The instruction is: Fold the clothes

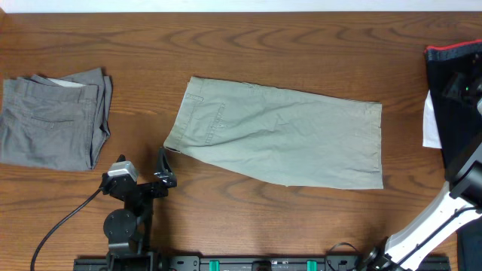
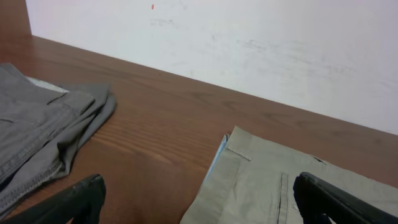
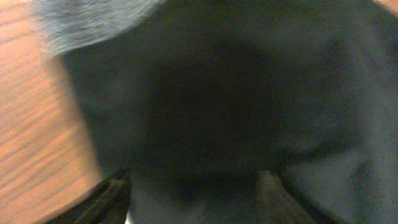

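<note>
The pale khaki-green shorts (image 1: pixel 279 135) lie flat mid-table, folded lengthwise, with the waistband to the left. The left wrist view shows their waistband corner (image 2: pixel 298 180). The mid-grey pair (image 1: pixel 53 120) lies folded at the far left and also shows in the left wrist view (image 2: pixel 37 137). My left gripper (image 1: pixel 164 172) is open and empty just in front of the khaki waistband corner, and its fingers (image 2: pixel 199 202) are spread wide. My right gripper (image 1: pixel 458 84) is over a dark garment (image 1: pixel 452 60) at the right edge. Its fingers (image 3: pixel 193 196) are apart above the dark cloth (image 3: pixel 249 93), and the view is blurred.
The dark garment has a red trim at its top edge, and something white (image 1: pixel 431 120) sticks out on its left side. A white wall (image 2: pixel 249 37) runs along the table's far edge. The left arm's cable (image 1: pixel 60 222) trails over the front left of the table.
</note>
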Tool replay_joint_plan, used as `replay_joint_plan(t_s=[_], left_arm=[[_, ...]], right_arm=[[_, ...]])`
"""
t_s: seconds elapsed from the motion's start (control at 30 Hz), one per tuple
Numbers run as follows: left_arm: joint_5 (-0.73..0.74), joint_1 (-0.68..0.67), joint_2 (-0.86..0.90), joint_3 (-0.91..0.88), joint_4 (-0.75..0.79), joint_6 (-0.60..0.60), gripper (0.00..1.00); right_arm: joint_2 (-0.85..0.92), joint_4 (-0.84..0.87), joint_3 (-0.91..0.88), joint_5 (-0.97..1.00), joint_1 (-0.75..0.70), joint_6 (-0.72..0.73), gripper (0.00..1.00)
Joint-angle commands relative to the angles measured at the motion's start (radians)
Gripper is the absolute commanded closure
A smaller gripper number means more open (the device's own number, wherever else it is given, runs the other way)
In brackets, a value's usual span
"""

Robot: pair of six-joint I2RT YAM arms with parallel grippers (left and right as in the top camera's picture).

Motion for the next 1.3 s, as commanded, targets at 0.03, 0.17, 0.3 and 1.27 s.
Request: replay_joint_plan(t_s=[0.03,0.17,0.3,1.27], left_arm=[[0.007,0.005,-0.006,-0.015,-0.037,0.013,0.02],[0.007,0.005,-0.006,-0.015,-0.037,0.013,0.02],[0.007,0.005,-0.006,-0.015,-0.037,0.013,0.02],[-0.024,0.005,-0.006,-0.015,-0.038,0.014,0.02]], right_arm=[[-0.173,-0.129,0.059,-0.087,0.076,0.030,0.19],[-0.232,-0.327,0.059,-0.086,0.128,0.077,0.01],[-0.243,-0.547,0.058,-0.093,0.159,0.111,0.01],[-0.231,-0.616,-0.272,-0.240,0.250,0.167,0.47]])
